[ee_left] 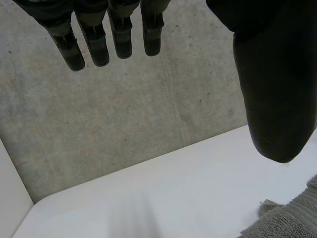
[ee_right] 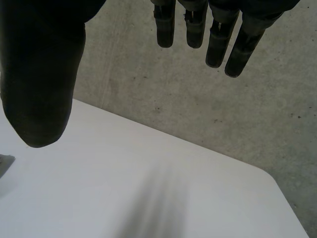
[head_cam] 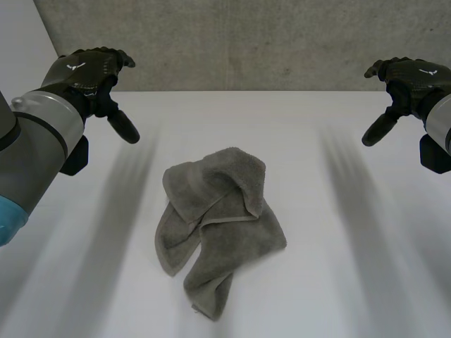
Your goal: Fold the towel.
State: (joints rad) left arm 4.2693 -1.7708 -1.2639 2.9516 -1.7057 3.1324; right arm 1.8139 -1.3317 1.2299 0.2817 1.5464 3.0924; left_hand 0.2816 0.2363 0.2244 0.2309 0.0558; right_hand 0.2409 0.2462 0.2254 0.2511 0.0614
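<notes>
Grey towel (head_cam: 218,225) lies crumpled mid-bench (head_cam: 338,282), nothing touching it. We note the left hand (head_cam: 91,74) raised at far left and the right hand (head_cam: 409,81) at far right, both well apart from it. The fingers (ee_left: 94,44) of each hang straight, holding nothing. A grey scrap beside the right hand's thumb is possibly the towel's edge.

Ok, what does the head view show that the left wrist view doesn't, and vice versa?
Head view: the whole grey towel crumpled mid-table, the right hand open and apart from it, both arms. Left wrist view: the palm side of the left hand, its fingers straight, and a rounded corner of the table. Both: the left hand, some towel, white table, grey wall.
</notes>
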